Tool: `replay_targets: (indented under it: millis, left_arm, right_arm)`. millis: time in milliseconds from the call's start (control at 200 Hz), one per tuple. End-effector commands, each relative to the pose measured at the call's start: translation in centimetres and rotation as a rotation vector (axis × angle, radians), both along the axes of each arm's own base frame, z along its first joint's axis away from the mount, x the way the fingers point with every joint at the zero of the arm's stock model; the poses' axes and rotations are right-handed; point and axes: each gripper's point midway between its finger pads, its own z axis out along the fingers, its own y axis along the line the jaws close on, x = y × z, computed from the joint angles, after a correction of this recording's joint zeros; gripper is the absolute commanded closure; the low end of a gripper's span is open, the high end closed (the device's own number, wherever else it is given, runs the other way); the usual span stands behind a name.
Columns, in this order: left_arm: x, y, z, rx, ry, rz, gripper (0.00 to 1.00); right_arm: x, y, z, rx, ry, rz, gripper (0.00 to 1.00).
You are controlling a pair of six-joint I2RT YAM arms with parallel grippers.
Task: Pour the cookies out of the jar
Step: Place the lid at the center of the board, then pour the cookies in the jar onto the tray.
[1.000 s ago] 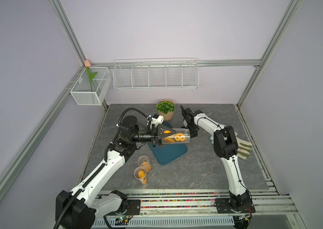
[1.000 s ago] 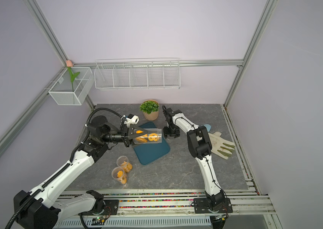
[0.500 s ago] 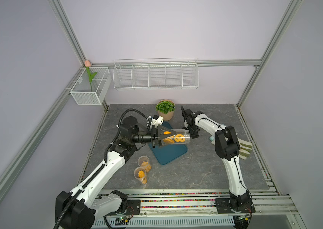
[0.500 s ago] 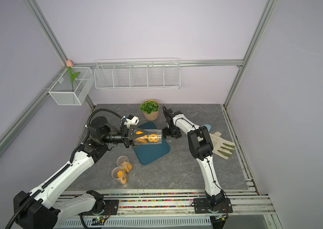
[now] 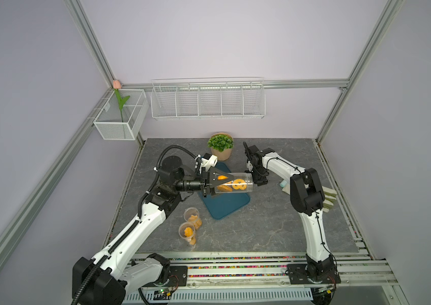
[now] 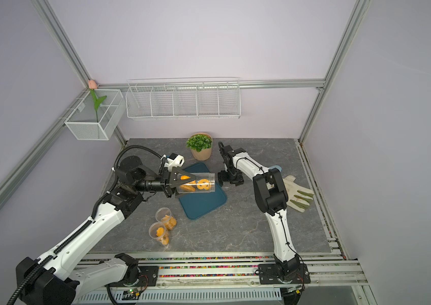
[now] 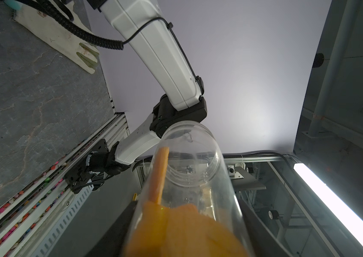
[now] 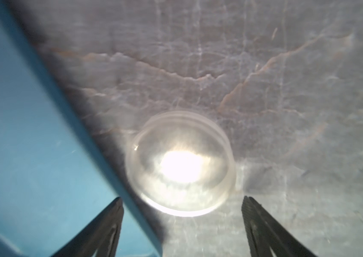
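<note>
Left gripper (image 5: 214, 184) is clamped tight on the base end of the clear plastic cylindrical jar (image 5: 238, 182). The jar is in the air, lying about level on its side over the dark teal rounded rectangular tray (image 5: 231, 210), mouth pointing at the right arm. Left wrist view confirms the mouth is open with no cap on it (image 7: 190, 153). The small orange-golden cookies (image 5: 232, 185) are all inside the jar, spread along most of its length. One pretzel-type piece sits closest to the mouth, and the wrist cam shows one cookie (image 7: 160, 173) standing on edge against the wall. No cookies on the tray in either top view. Right gripper (image 5: 259, 181) sits far below the jar mouth, low over the grey stone-pattern tabletop (image 5: 262, 227). Its jaws are spread wide and hold nothing. Right wrist cam shows the round clear plastic lid (image 8: 180, 164) lying flat on the tabletop between the two dark fingertips (image 8: 113, 213), just beside the tray edge; can't tell if it touches the edge, image is blurred. Two small clear cups with orange cookies (image 5: 190, 223) stand together on the table near the tray's front corner. Green potted plant in a tan pot (image 5: 221, 146) at the back, pale work glove (image 6: 298, 195) on the far right.
</note>
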Motion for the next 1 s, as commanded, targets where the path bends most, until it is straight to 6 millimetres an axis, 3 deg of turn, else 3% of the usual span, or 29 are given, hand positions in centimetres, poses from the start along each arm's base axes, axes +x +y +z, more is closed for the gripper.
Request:
replay_targets:
  millis: [0,215,460,725,995]
  left_arm:
    - [0.0,0.5,-0.3,-0.010,-0.041,0.003,0.39]
    - [0.9,0.8,-1.3,-0.004,-0.061,0.021,0.38]
    - [2.5,1.2,-3.2,0.027,-0.067,0.043,0.38]
    - [4.3,1.3,-5.6,0.050,-0.074,0.030,0.37]
    - [7.0,2.4,-8.3,0.069,-0.112,0.021,0.36]
  right_arm:
    - [0.0,0.3,6.1,0.086,-0.109,0.023,0.14]
    - [-1.9,-1.3,10.7,0.137,-0.173,0.013,0.14]
    - [-5.1,-3.1,13.5,0.303,-0.194,-0.086,0.14]
    - [-9.0,-4.4,13.8,0.348,-0.149,-0.116,0.14]
    - [-11.2,-5.3,13.9,0.337,-0.142,-0.110,0.14]
